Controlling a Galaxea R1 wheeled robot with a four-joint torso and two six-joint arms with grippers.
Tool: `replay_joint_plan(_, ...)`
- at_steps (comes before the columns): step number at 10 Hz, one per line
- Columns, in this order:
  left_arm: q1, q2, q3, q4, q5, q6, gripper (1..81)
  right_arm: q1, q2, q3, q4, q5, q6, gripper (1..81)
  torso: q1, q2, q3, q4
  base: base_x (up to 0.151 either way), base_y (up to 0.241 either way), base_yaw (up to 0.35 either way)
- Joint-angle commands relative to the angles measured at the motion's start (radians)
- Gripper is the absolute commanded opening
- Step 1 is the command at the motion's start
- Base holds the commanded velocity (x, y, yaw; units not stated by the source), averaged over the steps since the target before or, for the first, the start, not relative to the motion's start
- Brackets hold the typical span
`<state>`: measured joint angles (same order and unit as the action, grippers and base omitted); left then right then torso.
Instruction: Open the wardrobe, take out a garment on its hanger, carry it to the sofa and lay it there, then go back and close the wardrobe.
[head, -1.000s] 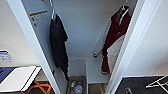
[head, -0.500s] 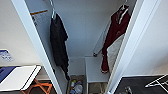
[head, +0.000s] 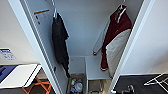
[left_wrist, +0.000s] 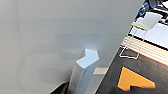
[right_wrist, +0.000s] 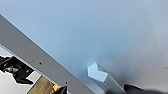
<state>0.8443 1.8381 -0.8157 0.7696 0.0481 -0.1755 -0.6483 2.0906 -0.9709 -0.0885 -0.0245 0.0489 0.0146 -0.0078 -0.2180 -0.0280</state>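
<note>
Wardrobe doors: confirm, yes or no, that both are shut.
No. In the head view both doors of the wardrobe stand open, showing the maroon jacket and a dark shirt hanging inside.

The wardrobe (head: 82, 30) stands open, both doors swung wide. Inside, a dark shirt (head: 60, 42) hangs on the left from a white hanger, and the maroon jacket (head: 115, 41) with white sleeves hangs on the right from its hanger (head: 121, 5). A white shelf (head: 96, 67) lies low on the right; the jacket's hem reaches it. Beside it, lower down, a box (head: 75, 85) holds mixed small items, too blurred to name.
</note>
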Motion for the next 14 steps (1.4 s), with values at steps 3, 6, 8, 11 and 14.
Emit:
replay_joint_plan(3,0.054,0.041,0.173,-0.035,0.012,-0.028,81.1,0.054,0.021,0.123,0.015,-0.115,0.025,81.1,0.001,0.000,0.000,0.000,-0.024,0.000,0.000)
replay_joint_plan(6,0.077,0.032,0.173,-0.032,0.007,-0.019,81.1,0.040,0.010,0.124,0.000,-0.117,0.025,81.1,0.002,0.000,0.001,0.000,0.000,0.000,0.000)
replay_joint_plan(8,0.098,0.008,0.174,-0.032,-0.017,-0.005,81.1,0.020,-0.025,0.127,-0.020,-0.118,0.025,81.1,0.002,0.000,0.001,0.000,0.000,0.000,0.000)
replay_joint_plan(11,0.118,-0.022,0.181,-0.032,-0.028,0.008,81.1,0.017,-0.067,0.153,-0.028,-0.120,0.025,81.1,0.002,0.000,0.001,0.000,0.000,0.000,0.000)
replay_joint_plan(14,0.138,-0.072,0.185,-0.032,-0.071,0.014,81.1,0.000,-0.090,0.161,-0.036,-0.118,0.025,81.1,0.002,0.000,0.001,-0.001,0.000,0.000,0.000)
